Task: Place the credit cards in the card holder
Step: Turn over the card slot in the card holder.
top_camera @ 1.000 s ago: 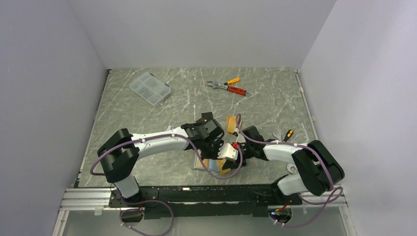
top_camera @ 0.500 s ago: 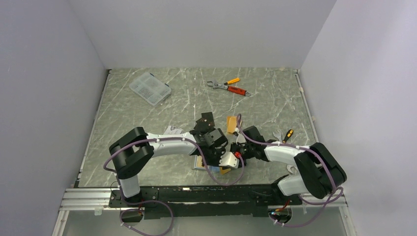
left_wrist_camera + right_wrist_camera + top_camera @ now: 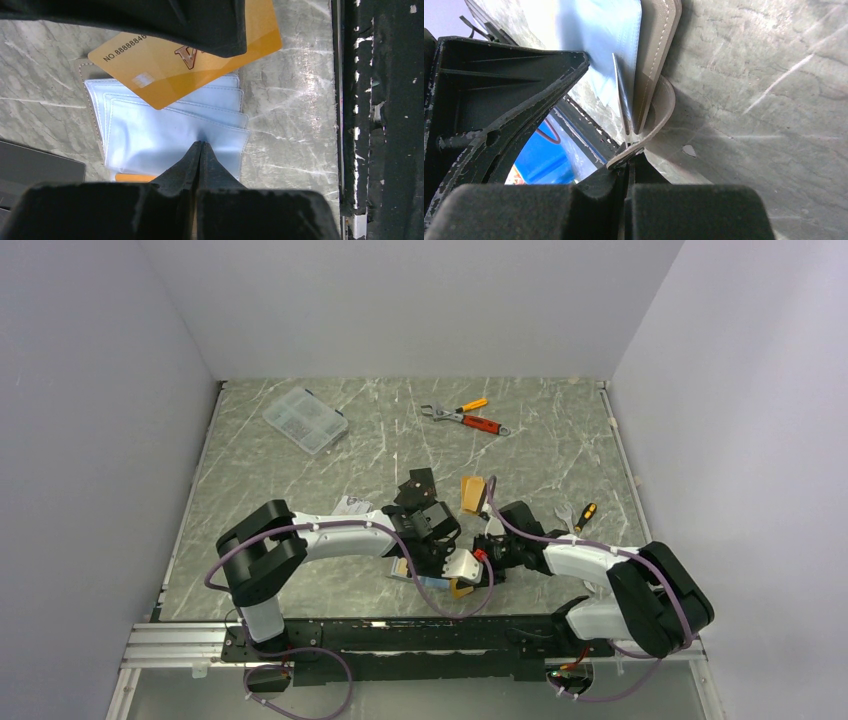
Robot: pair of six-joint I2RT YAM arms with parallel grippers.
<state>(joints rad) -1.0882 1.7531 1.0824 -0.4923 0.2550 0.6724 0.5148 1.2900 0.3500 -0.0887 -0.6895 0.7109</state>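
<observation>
The card holder (image 3: pixel 410 572) lies open near the front edge, blue-grey slots up (image 3: pixel 165 135). My left gripper (image 3: pixel 201 146) is shut, its tips pressing on the slotted lining; it also shows in the top view (image 3: pixel 447 562). An orange-gold card (image 3: pixel 165 70) lies slanted across the slot tops, partly under the right gripper; it also shows in the top view (image 3: pixel 460 588). My right gripper (image 3: pixel 629 159) is shut on the holder's taupe snap tab (image 3: pixel 659 120). In the top view, another orange card (image 3: pixel 470 490), a black card (image 3: pixel 418 483) and a silvery card (image 3: pixel 350 505) lie behind the grippers.
A clear compartment box (image 3: pixel 305 420) sits at the back left. An orange-handled wrench and pliers (image 3: pixel 465 418) lie at the back centre. A small screwdriver (image 3: pixel 585 512) lies behind the right arm. The black front rail (image 3: pixel 380 120) runs close beside the holder.
My left gripper has moved down and toward the front onto the card holder. The right gripper has shifted slightly and stays at the holder's edge.
</observation>
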